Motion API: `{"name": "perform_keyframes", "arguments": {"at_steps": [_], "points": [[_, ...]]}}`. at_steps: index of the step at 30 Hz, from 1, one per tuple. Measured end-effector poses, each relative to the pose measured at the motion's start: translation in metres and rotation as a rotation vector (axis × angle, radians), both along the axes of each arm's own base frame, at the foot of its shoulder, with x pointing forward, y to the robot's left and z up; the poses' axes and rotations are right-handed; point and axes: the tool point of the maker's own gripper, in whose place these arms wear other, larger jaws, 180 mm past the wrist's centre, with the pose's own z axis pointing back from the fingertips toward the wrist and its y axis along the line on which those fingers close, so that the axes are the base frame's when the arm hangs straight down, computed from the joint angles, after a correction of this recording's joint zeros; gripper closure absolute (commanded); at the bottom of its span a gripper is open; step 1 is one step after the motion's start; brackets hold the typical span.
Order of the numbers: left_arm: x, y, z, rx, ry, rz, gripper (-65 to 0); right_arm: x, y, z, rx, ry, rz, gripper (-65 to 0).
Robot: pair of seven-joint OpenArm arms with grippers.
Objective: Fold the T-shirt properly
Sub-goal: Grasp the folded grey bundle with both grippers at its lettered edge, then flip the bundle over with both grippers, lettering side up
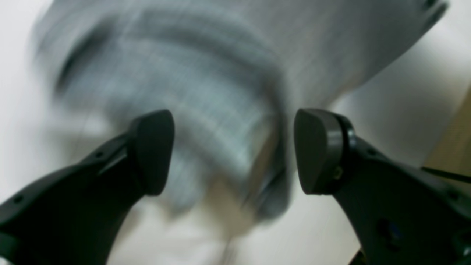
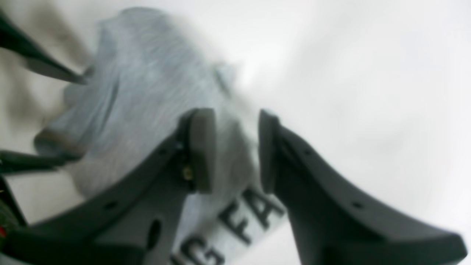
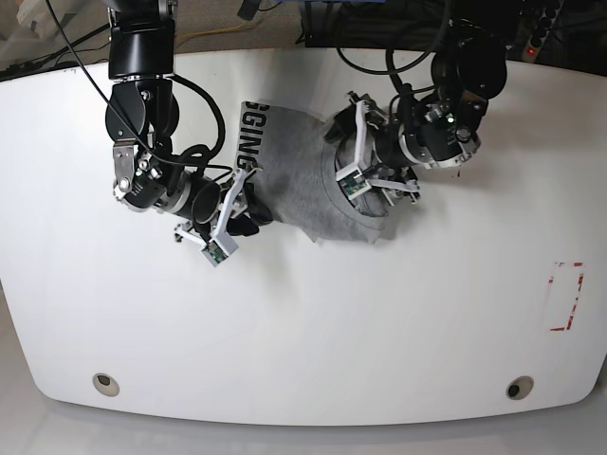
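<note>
The grey T-shirt (image 3: 303,175) lies crumpled on the white table at the back centre, with dark lettering (image 3: 251,137) along its left side. My left gripper (image 3: 372,191) hovers over the shirt's right part. In the left wrist view it (image 1: 235,151) is wide open, with the blurred shirt (image 1: 206,73) beyond it and nothing between its fingers. My right gripper (image 3: 248,207) is at the shirt's left edge. In the right wrist view its (image 2: 235,151) pads stand a narrow gap apart over the fabric (image 2: 147,92) near the lettering (image 2: 250,217).
The white table (image 3: 379,322) stretches wide in front of the shirt. A red rectangle outline (image 3: 566,296) is marked near the right edge. Two round holes (image 3: 104,383) (image 3: 517,388) sit near the front edge. Cables run along the back.
</note>
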Motion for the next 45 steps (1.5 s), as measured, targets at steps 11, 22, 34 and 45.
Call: {"name": "perform_keyframes", "arguments": {"at_steps": [11, 22, 34, 45], "points": [[-0.005, -0.015, -0.047, 0.056, 0.111, -0.007, -47.6, -0.016, -0.025, -0.075, -0.071, 0.133, -0.028, -14.0], [0.067, 0.024, -0.038, 0.11, 0.008, 0.025, -47.6, -0.015, -0.033, -0.078, -0.156, 0.083, -0.016, -14.0], [0.107, 0.093, 0.062, 0.129, -0.285, 0.199, -47.6, -0.063, 0.06, -0.076, -0.221, 0.089, 0.206, -13.8], [0.085, 0.085, 0.04, 0.037, -0.18, 0.344, -48.5, -0.078, 0.111, -0.066, -0.154, 0.081, 0.299, -13.8]]}}
